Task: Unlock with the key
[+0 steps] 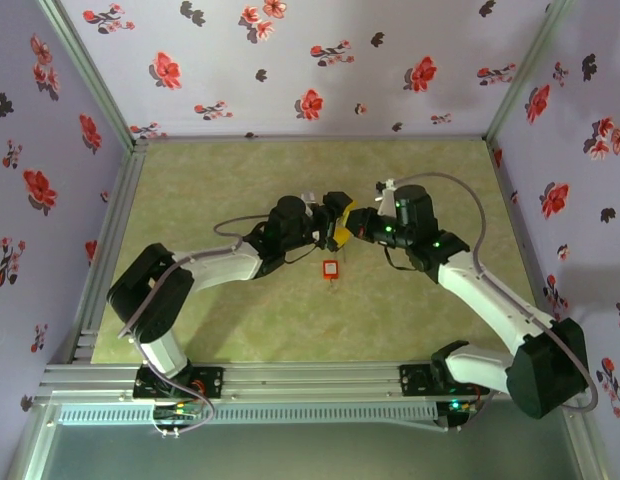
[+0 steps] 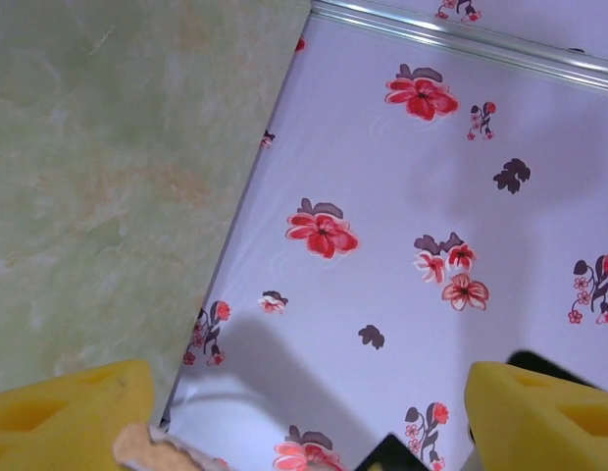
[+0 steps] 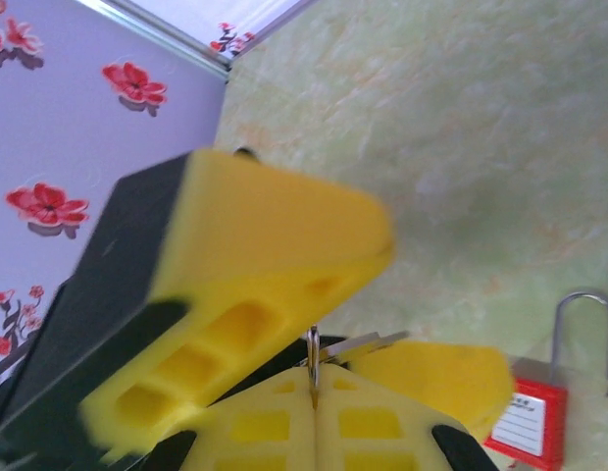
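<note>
While the right gripper (image 3: 314, 407) is clenched tight on the key (image 3: 313, 355), a thin grey sliver of metal standing up out of the seam between its yellow pads, the left gripper (image 1: 341, 232) is spread wide. One of its fingers (image 3: 250, 294) looms on one side of that sliver and the other lies on the far side. The two tools meet nose to nose in mid-air over the middle of the table (image 1: 210, 180). From the left wrist, the two yellow fingers stand well apart at the bottom corners with nothing gripped between them, and a tan scrap (image 2: 152, 451) by the left-hand one is too close to identify.

The red padlock (image 1: 331, 269) lies flat on the marbled surface just in front of the grippers, towards the arm bases, and neither touches it. From the right wrist its body and bare wire shackle (image 3: 584, 324) show low at the right, beyond the held key.

I judge the step in hand to be a handover or re-grip of the key from right to left, with the unlocking itself not yet begun. So little metal sticks out that the next move calls for care. The left fingers must close squarely on the exposed part without nudging it askew, and the right should let go only once that hold is firm. After that the key has to be carried down and lined up with the keyhole, which I cannot make out from here
</note>
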Action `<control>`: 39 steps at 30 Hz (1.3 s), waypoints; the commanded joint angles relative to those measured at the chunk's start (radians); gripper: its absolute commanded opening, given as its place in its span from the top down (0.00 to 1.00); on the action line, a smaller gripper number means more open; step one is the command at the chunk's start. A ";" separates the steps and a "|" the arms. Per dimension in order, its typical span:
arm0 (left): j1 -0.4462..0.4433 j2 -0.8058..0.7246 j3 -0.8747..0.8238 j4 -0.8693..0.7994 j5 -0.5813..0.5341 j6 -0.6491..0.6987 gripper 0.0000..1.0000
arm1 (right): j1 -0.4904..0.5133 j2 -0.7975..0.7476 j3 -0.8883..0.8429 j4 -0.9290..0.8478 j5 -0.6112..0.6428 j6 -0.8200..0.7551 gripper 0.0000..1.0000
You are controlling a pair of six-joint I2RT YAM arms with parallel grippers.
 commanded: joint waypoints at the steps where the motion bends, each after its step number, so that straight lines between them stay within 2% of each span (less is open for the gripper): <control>1: 0.007 0.020 -0.008 0.086 -0.007 -0.062 0.21 | 0.023 -0.035 -0.023 0.057 -0.023 0.017 1.00; 11: 0.034 -0.005 -0.036 0.081 -0.020 -0.048 0.51 | 0.044 -0.120 -0.094 0.029 -0.017 -0.009 1.00; 22: 0.047 -0.028 -0.048 0.061 -0.022 -0.019 0.76 | 0.039 -0.143 -0.110 -0.041 0.036 -0.062 1.00; 25: 0.047 -0.030 -0.055 0.063 -0.022 -0.012 0.82 | 0.027 -0.141 -0.100 -0.067 0.052 -0.080 1.00; 31: 0.047 -0.030 -0.077 0.097 -0.012 -0.012 0.99 | -0.033 -0.131 -0.091 -0.101 0.024 -0.102 1.00; 37: 0.043 -0.044 -0.067 0.071 -0.011 0.024 1.00 | -0.051 -0.128 -0.081 -0.099 0.004 -0.108 1.00; 38: 0.044 -0.048 -0.062 0.063 -0.010 0.034 1.00 | -0.051 -0.130 -0.085 -0.086 -0.009 -0.092 0.98; 39: 0.044 -0.057 -0.053 0.043 -0.011 0.057 1.00 | -0.051 -0.136 -0.095 -0.072 -0.016 -0.071 0.80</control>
